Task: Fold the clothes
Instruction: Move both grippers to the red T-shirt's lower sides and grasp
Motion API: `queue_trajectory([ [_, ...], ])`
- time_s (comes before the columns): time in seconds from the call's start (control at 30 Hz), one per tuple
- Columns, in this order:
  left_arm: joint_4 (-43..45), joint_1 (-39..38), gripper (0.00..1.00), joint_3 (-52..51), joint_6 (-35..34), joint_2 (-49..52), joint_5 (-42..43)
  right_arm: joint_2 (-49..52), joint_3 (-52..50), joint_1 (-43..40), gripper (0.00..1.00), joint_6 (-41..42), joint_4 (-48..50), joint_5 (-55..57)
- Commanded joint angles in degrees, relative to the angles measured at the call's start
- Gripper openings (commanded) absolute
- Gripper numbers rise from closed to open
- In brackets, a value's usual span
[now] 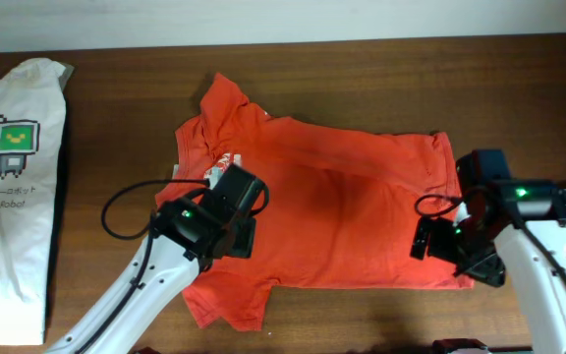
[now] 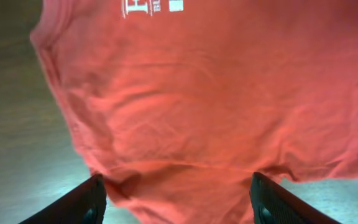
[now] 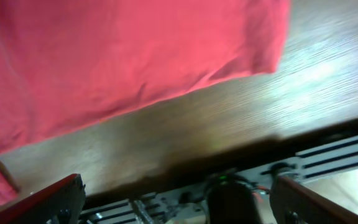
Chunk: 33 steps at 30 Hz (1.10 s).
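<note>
T-shirt lying spread mid-frame on table. Thin, light, limp cloth, likely sagging and bunching. Left gripper hanging partly open, holding nothing. Right gripper gaping, empty. Pinching hem corners looking best.

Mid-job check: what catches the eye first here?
A red-orange thin-fabric T-shirt sprawls across the brown wooden table, the open left gripper over its lettered end, the open right gripper beside its opposite edge. A white T-shirt with a green pixel-robot print lies at the left edge.

red-orange T-shirt, white lettering, lying partly folded on table
</note>
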Motion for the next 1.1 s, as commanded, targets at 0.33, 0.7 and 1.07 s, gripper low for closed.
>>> queue_trajectory([
  [0.33,9.55,-0.17,0.82,-9.81,-0.02,-0.79,3.37,-0.87,-8.76,0.37,0.99,8.09,9.27,-3.17],
  [0.7,14.97,3.45,0.87,-17.68,-0.09,-0.79,5.31,-0.81,-22.38,0.31,0.99,13.9,21.53,-6.45],
  [1.07,16.41,13.33,0.96,-19.89,-3.85,-0.68,23.41,0.17,-28.81,0.2,0.99,21.4,31.36,-5.97],
])
